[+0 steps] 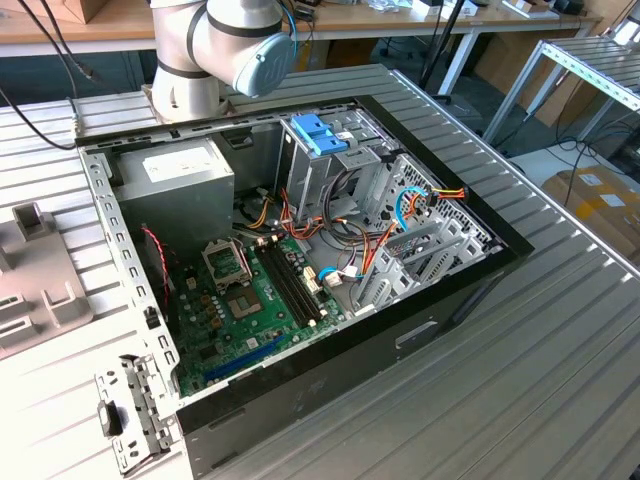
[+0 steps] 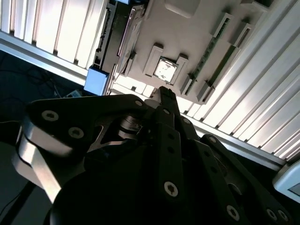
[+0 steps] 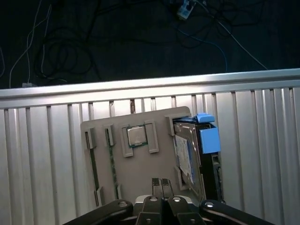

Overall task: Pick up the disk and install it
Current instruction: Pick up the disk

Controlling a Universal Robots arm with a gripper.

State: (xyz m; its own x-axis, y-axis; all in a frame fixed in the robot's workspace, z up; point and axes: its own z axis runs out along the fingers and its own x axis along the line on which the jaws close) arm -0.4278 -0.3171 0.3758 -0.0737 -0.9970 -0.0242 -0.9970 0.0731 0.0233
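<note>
Hovering over the tray (image 3: 140,171), at the case's (image 1: 400,350) 9 o'clock in the exterior view, my end effector (image 3: 161,181) was pinched shut and empty; disk (image 3: 186,159) not picked or installed yet.

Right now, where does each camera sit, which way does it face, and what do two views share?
Exterior view: off the arm, raised, looks down at a slant into the open computer case; an arm joint shows at the top.
First wrist view: on the arm, looks down past the closed jaws onto the grey tray holding the disk.
Second wrist view: on the arm, behind the jaws' dark linkage, faces that tray at a slant.
Shared: both wrist views show the tray, chip and disk.
</note>
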